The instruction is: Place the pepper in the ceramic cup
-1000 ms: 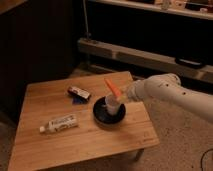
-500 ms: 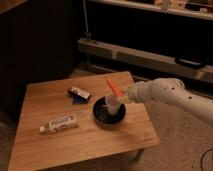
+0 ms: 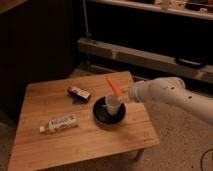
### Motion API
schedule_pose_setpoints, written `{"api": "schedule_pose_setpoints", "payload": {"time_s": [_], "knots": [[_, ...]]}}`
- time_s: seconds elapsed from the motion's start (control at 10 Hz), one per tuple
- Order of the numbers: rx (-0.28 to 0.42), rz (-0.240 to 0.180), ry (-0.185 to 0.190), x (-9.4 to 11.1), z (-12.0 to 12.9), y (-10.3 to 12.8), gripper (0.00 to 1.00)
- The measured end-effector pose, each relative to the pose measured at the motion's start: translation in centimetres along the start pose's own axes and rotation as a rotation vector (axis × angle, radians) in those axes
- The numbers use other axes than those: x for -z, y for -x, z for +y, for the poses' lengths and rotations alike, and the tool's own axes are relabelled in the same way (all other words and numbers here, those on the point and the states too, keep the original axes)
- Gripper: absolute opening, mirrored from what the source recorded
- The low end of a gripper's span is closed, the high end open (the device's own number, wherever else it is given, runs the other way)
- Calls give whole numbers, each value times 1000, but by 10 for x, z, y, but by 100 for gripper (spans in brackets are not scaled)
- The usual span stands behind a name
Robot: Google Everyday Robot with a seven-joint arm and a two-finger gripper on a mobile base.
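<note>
One pepper (image 3: pixel 114 86) stands tilted, lower end at gripper above ceramic cup (image 3: pixel 113 105), cup on black dish (image 3: pixel 100 116) nr table's (image 3: pixel 100 142) right edge. Gripper (image 3: pixel 125 96) just beside cup rim, prob. guiding drop; grip state can't be told.

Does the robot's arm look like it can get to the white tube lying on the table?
Probably yes. The gripper is beside the pepper over the ceramic cup, and the white tube lies flat past the black dish, with nothing tall between.
</note>
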State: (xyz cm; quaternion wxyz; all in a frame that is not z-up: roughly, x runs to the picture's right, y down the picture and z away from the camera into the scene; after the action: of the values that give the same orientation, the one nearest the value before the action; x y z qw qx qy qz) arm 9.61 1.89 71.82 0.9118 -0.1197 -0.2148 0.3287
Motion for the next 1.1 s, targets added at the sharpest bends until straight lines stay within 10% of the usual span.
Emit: {"api": "schedule_pose_setpoints", "payload": {"time_s": [0.3,1.1], "knots": [[-6,1,-9,2,-1,-1,80],[-20,6,-1,-2,0,-6,80]]}}
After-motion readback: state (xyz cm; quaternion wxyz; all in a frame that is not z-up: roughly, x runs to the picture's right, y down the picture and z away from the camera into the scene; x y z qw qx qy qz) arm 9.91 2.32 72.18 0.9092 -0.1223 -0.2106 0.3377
